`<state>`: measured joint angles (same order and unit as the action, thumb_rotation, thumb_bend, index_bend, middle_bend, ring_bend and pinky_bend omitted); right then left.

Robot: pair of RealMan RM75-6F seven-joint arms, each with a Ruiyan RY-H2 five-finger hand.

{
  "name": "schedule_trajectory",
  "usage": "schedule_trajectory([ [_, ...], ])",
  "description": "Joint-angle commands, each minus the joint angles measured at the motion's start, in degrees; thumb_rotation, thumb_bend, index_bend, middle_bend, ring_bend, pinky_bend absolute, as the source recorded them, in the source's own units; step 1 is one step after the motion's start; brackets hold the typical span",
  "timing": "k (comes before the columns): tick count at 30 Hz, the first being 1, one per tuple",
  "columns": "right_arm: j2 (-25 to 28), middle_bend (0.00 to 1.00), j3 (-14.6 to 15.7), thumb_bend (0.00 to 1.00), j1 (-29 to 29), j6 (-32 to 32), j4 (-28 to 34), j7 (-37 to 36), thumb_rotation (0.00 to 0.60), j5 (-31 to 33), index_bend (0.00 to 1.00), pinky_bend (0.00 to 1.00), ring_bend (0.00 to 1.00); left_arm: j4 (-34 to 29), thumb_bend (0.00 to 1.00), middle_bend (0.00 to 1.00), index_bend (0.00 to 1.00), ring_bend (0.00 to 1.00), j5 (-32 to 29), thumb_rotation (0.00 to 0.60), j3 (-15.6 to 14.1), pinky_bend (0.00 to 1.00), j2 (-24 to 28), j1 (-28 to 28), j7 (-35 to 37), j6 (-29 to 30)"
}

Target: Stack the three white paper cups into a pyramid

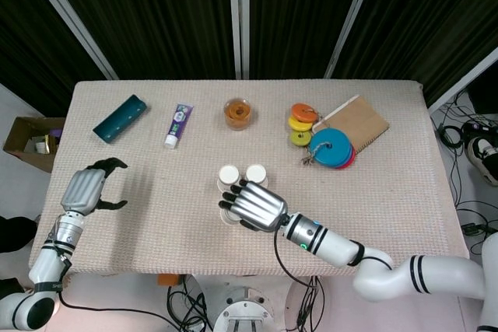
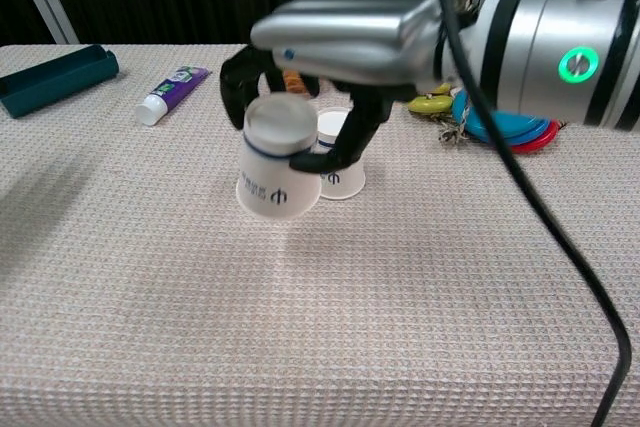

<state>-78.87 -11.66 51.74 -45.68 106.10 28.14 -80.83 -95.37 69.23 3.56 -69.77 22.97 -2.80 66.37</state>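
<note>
My right hand (image 2: 345, 32) grips a white paper cup (image 2: 275, 162) from above, bottom up, lifted a little off the table. It hangs just in front of the two other white cups. One of them (image 2: 338, 157) shows beside my thumb; the other is hidden behind the held cup. In the head view both upside-down cups (image 1: 228, 174) (image 1: 256, 172) stand side by side, with my right hand (image 1: 255, 205) right at their near side and covering the held cup. My left hand (image 1: 87, 190) hovers at the table's left front, fingers curved apart and holding nothing.
Along the back lie a teal case (image 1: 120, 118), a toothpaste tube (image 1: 178, 125), an orange jar (image 1: 238, 113), coloured discs (image 1: 302, 124), a blue disc (image 1: 331, 148) and a brown notebook (image 1: 359, 120). A cardboard box (image 1: 31, 139) sits off the left edge.
</note>
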Motion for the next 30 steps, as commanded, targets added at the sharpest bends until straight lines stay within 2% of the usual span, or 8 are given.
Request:
schedule_trajectory([
  [1,5.3,0.47,-2.6,0.35,-0.5,-1.8,2.7,1.1,0.600,2.5,0.50,0.46,0.32,0.0,0.08,0.21,0.27,0.22,0.3,0.600,0.1,0.34,-0.1,-0.2,0.2,0.0],
  [5,6.8,0.46,-4.9,0.35,2.3,0.8,0.9,2.2,0.600,9.7,0.50,0.46,0.32,0.0,0.08,0.21,0.27,0.22,0.5,0.600,0.1,0.34,-0.4,-0.3,0.4,-0.4],
  [8,6.2,0.45,-5.5,0.35,5.0,2.9,-1.2,3.9,0.600,14.1,0.50,0.46,0.32,0.1,0.08,0.20,0.27,0.21,0.6,0.600,0.0,0.33,-0.6,-0.5,0.4,-0.7],
  [18,2.5,0.43,-3.0,0.35,13.6,5.4,-6.6,10.6,0.600,29.1,0.50,0.46,0.32,0.2,0.08,0.19,0.27,0.20,-0.1,0.600,0.0,0.33,-0.6,-1.0,0.6,-1.8],
  [22,2.2,0.42,-2.3,0.35,15.3,5.3,-6.5,10.2,0.600,32.7,0.49,0.46,0.31,0.3,0.08,0.19,0.27,0.20,-0.2,0.600,0.1,0.33,-0.8,-1.1,0.8,-2.0],
  [30,2.2,0.41,-0.8,0.35,17.7,5.7,-6.9,8.1,0.600,35.7,0.47,0.46,0.31,0.5,0.08,0.19,0.27,0.20,-0.1,0.600,0.5,0.33,-1.0,-1.2,0.8,-2.4],
])
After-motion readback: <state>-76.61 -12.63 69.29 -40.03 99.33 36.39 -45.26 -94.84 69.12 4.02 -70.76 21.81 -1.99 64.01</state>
